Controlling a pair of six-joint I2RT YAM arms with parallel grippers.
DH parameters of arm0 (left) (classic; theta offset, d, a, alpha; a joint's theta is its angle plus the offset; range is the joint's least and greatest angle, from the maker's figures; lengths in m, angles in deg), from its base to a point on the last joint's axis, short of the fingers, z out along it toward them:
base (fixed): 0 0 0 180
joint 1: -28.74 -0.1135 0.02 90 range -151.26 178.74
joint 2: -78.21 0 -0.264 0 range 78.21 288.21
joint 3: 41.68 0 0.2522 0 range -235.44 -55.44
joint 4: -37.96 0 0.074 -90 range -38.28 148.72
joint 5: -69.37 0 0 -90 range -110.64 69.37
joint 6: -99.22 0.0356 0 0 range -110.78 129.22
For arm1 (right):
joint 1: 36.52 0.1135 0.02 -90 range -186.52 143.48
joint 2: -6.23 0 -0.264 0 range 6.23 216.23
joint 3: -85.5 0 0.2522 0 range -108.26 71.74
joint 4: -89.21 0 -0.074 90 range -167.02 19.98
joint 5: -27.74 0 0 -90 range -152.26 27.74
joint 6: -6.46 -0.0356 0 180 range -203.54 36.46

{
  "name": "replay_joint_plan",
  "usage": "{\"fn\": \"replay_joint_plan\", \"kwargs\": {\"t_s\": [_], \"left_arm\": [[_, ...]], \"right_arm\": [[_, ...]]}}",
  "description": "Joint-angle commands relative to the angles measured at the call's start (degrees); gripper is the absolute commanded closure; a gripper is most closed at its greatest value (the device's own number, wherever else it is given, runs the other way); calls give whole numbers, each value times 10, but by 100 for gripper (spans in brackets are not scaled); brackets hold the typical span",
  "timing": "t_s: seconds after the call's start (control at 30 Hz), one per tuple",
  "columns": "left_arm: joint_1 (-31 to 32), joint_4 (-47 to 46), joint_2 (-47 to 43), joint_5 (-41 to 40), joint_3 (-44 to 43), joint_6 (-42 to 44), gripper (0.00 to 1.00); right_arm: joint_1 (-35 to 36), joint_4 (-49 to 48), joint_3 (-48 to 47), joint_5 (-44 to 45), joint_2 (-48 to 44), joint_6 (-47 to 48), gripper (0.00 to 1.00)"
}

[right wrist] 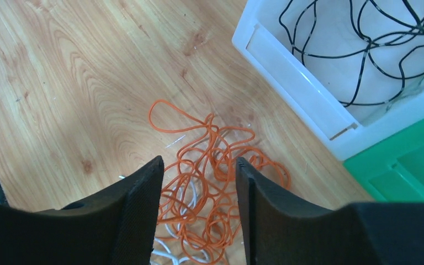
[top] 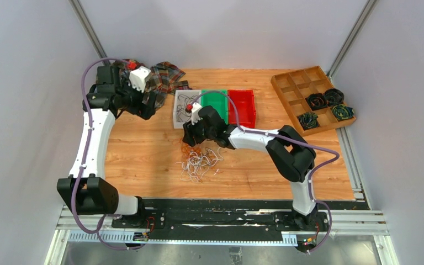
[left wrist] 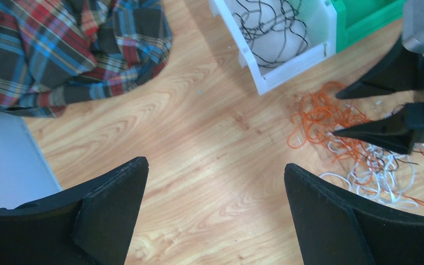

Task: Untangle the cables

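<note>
Right gripper (right wrist: 199, 164) hung part-spread over orange cables (right wrist: 212, 152), mid-table. Left gripper (left wrist: 215, 165) was spread wide, empty. Best judged: pinch one orange loop, lift slowly clear of white cables (left wrist: 361, 175).

table (top: 143, 160): grained wood | bin (right wrist: 292, 72): glossy plastic | cloth (left wrist: 61, 49): woven | cables (top: 199, 162): smooth

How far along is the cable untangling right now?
Done: the thin black wires lie alone in the white plastic bin. In hand: the right gripper hangs open just above the thin orange wires, gripping nothing yet; the left gripper is open over the bare wooden table. Left: the orange wires and thin white wires lie tangled together on the table.
</note>
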Motion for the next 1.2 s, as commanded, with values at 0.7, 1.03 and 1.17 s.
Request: {"fn": "replay_joint_plan", "kwargs": {"t_s": [0.7,1.03,1.17], "left_arm": [[1,11,-103,342,211,53,2],[94,66,-124,368,165,132,20],[101,75,-126,360,151,141,34]], "right_arm": [[11,-113,96,-79,-189,-68,99],[13,-146,98,-151,-217,-112,99],[15,-149,95,-176,-221,-121,99]]}}
